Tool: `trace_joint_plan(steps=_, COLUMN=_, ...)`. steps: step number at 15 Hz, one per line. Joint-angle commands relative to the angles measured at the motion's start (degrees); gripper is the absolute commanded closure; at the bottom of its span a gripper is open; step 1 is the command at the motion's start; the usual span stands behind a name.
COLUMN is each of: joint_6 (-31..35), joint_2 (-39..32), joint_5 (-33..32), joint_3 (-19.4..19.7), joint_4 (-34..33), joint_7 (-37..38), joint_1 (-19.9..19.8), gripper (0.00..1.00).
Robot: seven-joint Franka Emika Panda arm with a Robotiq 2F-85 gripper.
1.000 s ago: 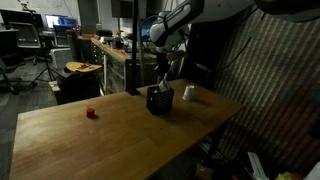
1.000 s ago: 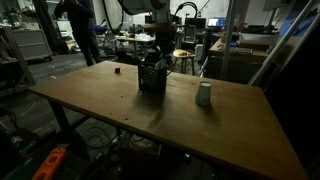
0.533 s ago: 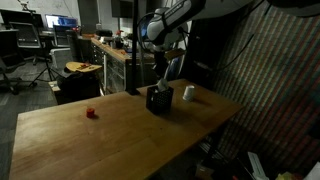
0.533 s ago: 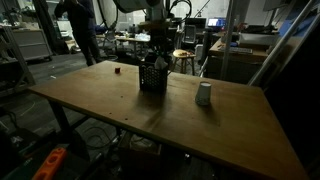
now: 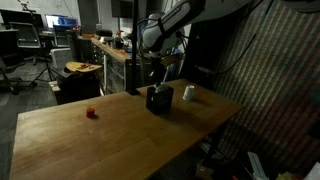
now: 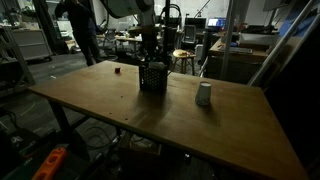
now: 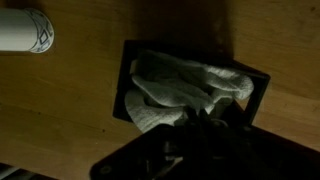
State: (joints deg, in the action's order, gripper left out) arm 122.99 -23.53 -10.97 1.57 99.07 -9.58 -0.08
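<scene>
in an exterior view the gripper (image 5: 153, 76) hangs just over the dark mesh box (image 5: 159, 99), far side of the wooden table (image 5: 120, 145). it has slid left over the last second, from the box's right edge toward its left one, and sits a touch lower. box, white cup (image 5: 188, 93) just to its right and small red thing (image 5: 90, 113) well off to the left haven't budged.

in an exterior view from across the table, the gripper (image 6: 150, 57) is right above the box (image 6: 152, 78), barely clear of the rim. the cup (image 6: 204, 94) stands apart on the right, the red thing (image 6: 117, 70) farther back on the left, with bare table (image 6: 210, 135) in the near part. same story here: only the arm and the cloth have shifted, and nothing white trails up from the box.

wrist view now, looking straight down: the white cloth (image 7: 185, 85) lies crumpled inside the box (image 7: 125, 85), filling most of it, with the cup (image 7: 22, 30) lying at top left of the picture. the gripper (image 7: 200, 128) comes in dark from the bottom, jaws pressed fully together right at the cloth's near edge. whether a fold is pinched between them is too murky to call. my read: the cloth hasn't come up with the arm, so it is in the box for now.
</scene>
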Motion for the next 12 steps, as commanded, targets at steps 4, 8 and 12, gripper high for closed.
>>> trace_joint_plan(steps=4, joint_6=0.35, joint_2=1.65, joint_5=-1.16, joint_3=-0.27, joint_4=4.79, joint_7=3.61, joint_1=1.57, gripper=0.96)
trace_joint_plan(steps=8, joint_6=0.26, joint_2=-0.29, joint_5=-0.6, joint_3=-0.19, joint_4=5.79, joint_7=4.39, joint_1=1.46, gripper=0.96)
trace_joint_plan(steps=12, joint_6=0.21, joint_2=-2.76, joint_5=-0.16, joint_3=-0.02, joint_4=5.38, joint_7=5.04, joint_1=1.07, gripper=0.96)
